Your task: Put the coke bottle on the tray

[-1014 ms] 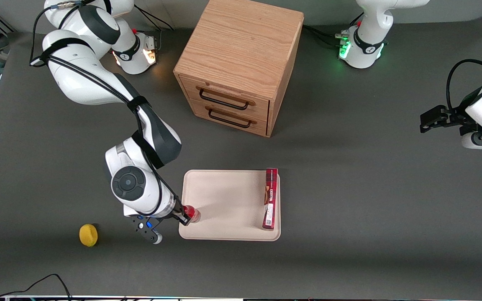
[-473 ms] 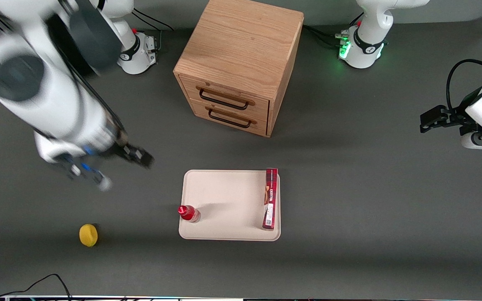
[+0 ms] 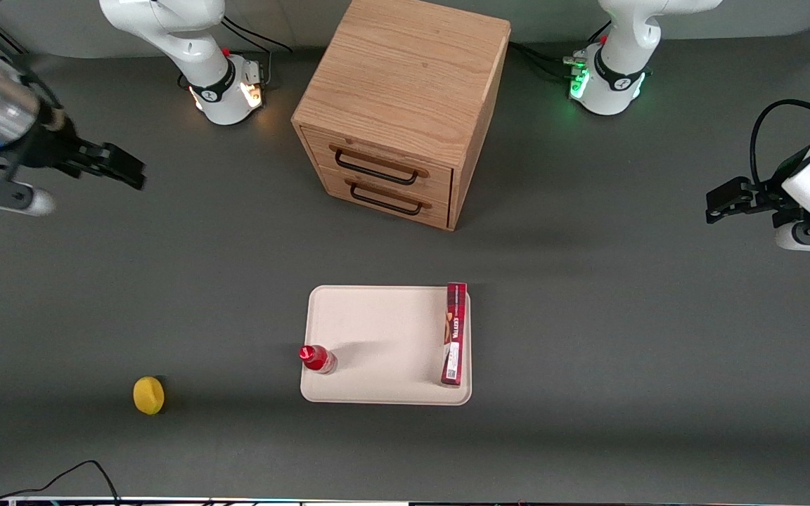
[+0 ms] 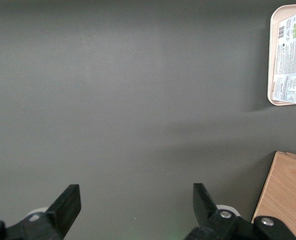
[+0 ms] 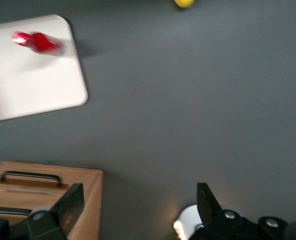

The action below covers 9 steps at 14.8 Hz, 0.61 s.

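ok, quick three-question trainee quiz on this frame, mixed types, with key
1. True or false: the small red coke bottle stands on the cream-beige rectangular tray.
2. What lies along the tray's edge toward the parked arm's end? A) long red box B) yellow round object
3. Is the gripper holding anything?

Key: 1 true. 2 A, the long red box. 3 No; its fingers are open, up over bare table toward the working arm's end.

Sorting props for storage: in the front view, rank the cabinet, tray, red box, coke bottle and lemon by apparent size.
1. Cabinet
2. Tray
3. Red box
4. Coke bottle and lemon: look alike, not ranked.
The hand, open, holds nothing.
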### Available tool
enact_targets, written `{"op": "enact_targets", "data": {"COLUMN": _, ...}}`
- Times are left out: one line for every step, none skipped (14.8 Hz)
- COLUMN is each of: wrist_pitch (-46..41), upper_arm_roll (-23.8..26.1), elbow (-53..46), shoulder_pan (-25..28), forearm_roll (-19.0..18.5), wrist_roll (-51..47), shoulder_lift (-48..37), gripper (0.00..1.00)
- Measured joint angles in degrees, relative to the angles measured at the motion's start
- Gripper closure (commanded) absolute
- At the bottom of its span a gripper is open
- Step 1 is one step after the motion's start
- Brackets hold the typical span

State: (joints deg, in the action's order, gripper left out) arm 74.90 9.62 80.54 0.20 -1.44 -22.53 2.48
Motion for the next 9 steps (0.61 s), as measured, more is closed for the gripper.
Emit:
{"op": "enact_targets", "data": {"wrist_pitch": 3.1, "upper_arm_roll": -1.7, "elbow": 6.2, "shoulder_pan": -0.1, "forearm_roll": 0.3, "wrist_roll": 1.6, "shoulder_lift": -3.4, "gripper": 0.0}}
{"op": "enact_targets", "data": {"wrist_pitch": 7.0, "upper_arm_roll": -2.8, "elbow": 12.4, "shoulder_pan": -0.1, "forearm_roll": 0.4, "wrist_roll": 2.7, "shoulder_lift": -6.4, "gripper": 0.0}}
{"op": "enact_targets", "data": {"wrist_pitch": 11.2, "upper_arm_roll": -3.3, "elbow": 18.6, "shoulder_pan": -0.1, "forearm_roll": 0.6, "wrist_roll": 3.3, "shoulder_lift": -9.3, "gripper": 0.0}}
{"op": "enact_targets", "data": {"wrist_pitch": 14.9, "upper_arm_roll": -3.6, "elbow": 24.5, "shoulder_pan": -0.1, "forearm_roll": 1.1, "wrist_roll": 3.4, "shoulder_lift": -12.0, "gripper": 0.0}}
{"op": "enact_targets", "data": {"wrist_pitch": 17.4, "upper_arm_roll": -3.7, "elbow": 29.3, "shoulder_pan": -0.1, "forearm_roll": 1.6, "wrist_roll": 3.6, "shoulder_lift": -14.4, "gripper": 0.0}}
{"op": "enact_targets", "data": {"wrist_pitch": 18.7, "upper_arm_roll": -3.7, "elbow": 32.1, "shoulder_pan": -0.1, "forearm_roll": 1.7, "wrist_roll": 3.8, "shoulder_lift": -16.1, "gripper": 0.0}}
{"op": "enact_targets", "data": {"wrist_pitch": 19.4, "upper_arm_roll": -3.7, "elbow": 33.4, "shoulder_pan": -0.1, "forearm_roll": 1.9, "wrist_roll": 4.2, "shoulder_lift": -17.5, "gripper": 0.0}}
{"op": "enact_targets", "data": {"wrist_pitch": 19.3, "upper_arm_roll": -3.9, "elbow": 32.9, "shoulder_pan": 0.0, "forearm_roll": 2.1, "wrist_roll": 4.2, "shoulder_lift": -17.9, "gripper": 0.0}}
{"op": "enact_targets", "data": {"wrist_pitch": 18.5, "upper_arm_roll": -4.3, "elbow": 31.9, "shoulder_pan": 0.0, "forearm_roll": 2.2, "wrist_roll": 4.2, "shoulder_lift": -17.9, "gripper": 0.0}}
